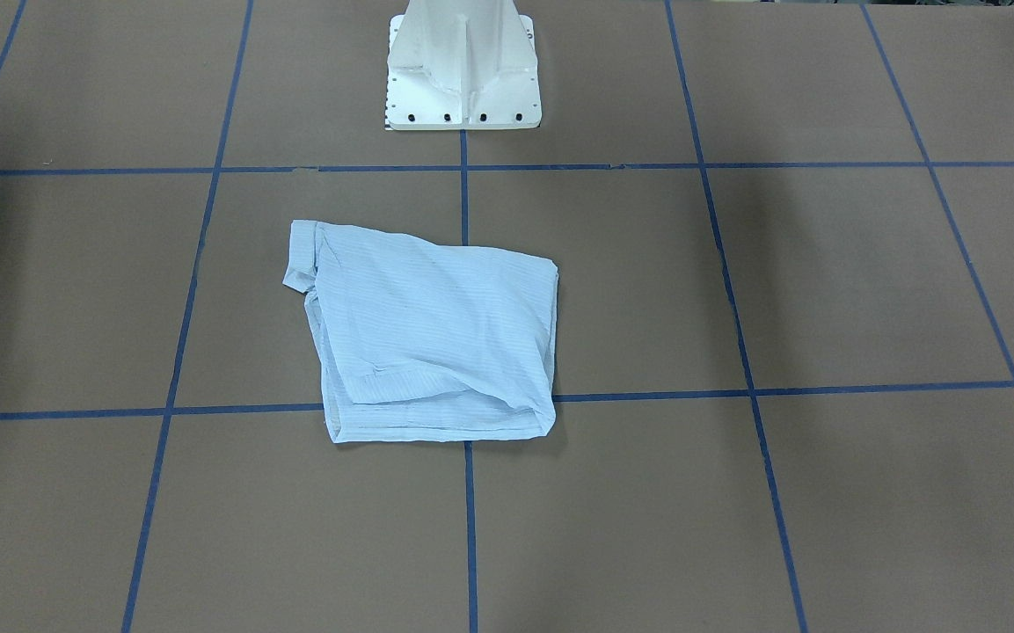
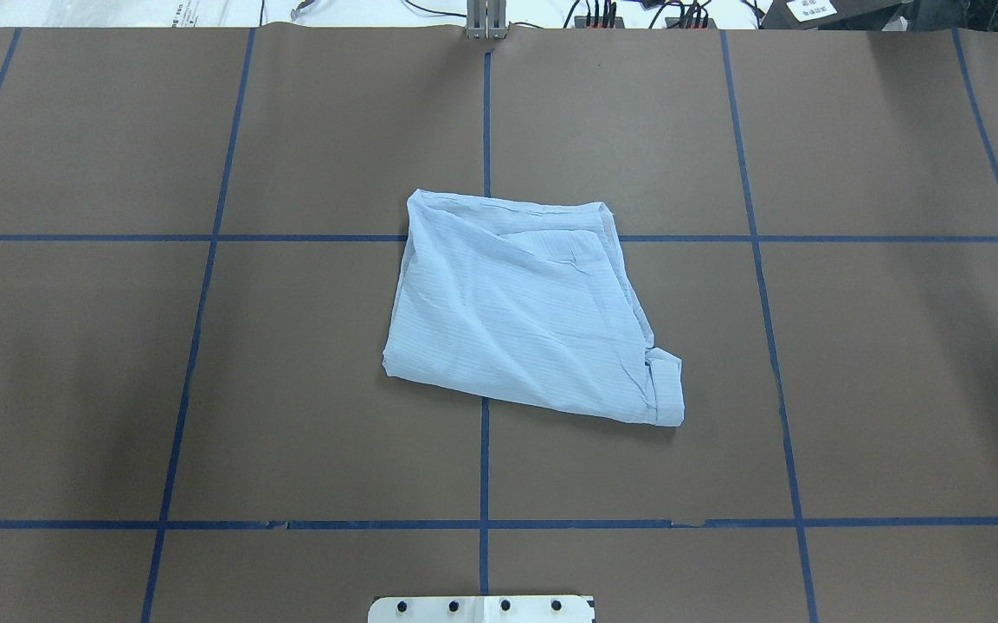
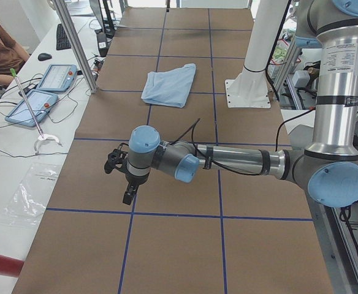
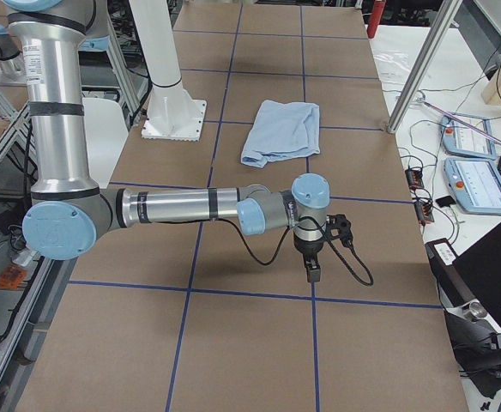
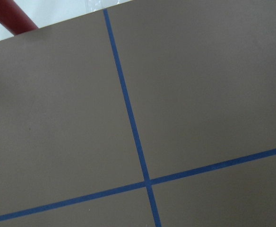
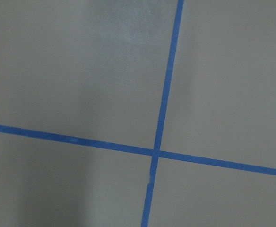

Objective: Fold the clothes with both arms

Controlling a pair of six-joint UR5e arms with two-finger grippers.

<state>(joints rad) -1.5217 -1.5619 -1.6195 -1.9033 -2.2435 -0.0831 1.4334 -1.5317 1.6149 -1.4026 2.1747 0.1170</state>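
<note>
While the shirt (image 2: 524, 311) lies folded, well apart from left gripper (image 3: 128, 197) and right gripper (image 4: 313, 273), both are empty, their jaw state unclear.

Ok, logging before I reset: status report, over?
Left gripper, right gripper: both off the shirt, over bare table; jaw state unclear. Shirt folded, flat at table centre. Nothing resting on it.
</note>
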